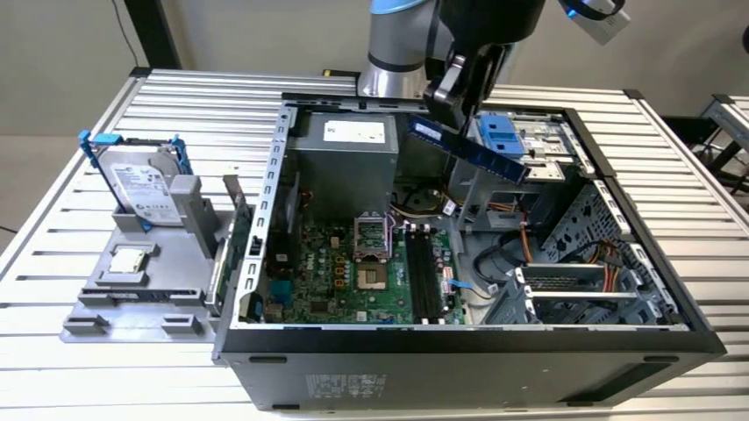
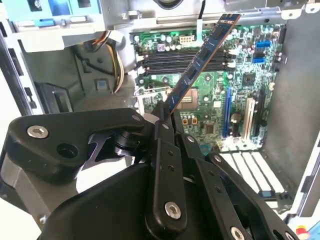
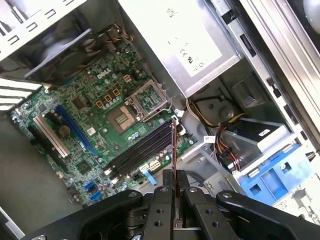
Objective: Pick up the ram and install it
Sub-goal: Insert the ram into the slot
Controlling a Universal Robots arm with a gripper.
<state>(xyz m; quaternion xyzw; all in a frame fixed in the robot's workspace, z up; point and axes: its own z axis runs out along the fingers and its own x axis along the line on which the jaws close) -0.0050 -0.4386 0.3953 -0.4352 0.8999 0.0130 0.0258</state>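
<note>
Black and jointed, the gripper (image 2: 162, 119) is pinched shut near the middle of the ram (image 2: 200, 62), its two fingers pressed against the flat faces of the stick. The rest of the dark board juts out free beyond the fingertips. In the exterior view the ram is held in the air over the far part of the open computer case (image 1: 468, 338), tilted, with its labelled end higher and its other end sloping down toward the exterior view's right, in front of a blue drive cage (image 1: 501, 132). It touches nothing but the gripper.

The green motherboard (image 1: 351, 281) lies flat on the floor of the case. Its long black slots (image 1: 424, 281) run side by side just beside the square processor socket (image 1: 368, 232), well below the ram and apart from it. In the first wrist view the stick is seen edge-on as a thin line, with the slots behind it. A grey power supply (image 1: 345, 140) sits at the back of the case.

On the slatted metal table (image 1: 70, 175), toward the exterior view's left, a grey tray (image 1: 140, 298) carries a silver hard drive (image 1: 146, 180) standing upright in a blue bracket and a small square processor chip (image 1: 129, 259) lying flat
</note>
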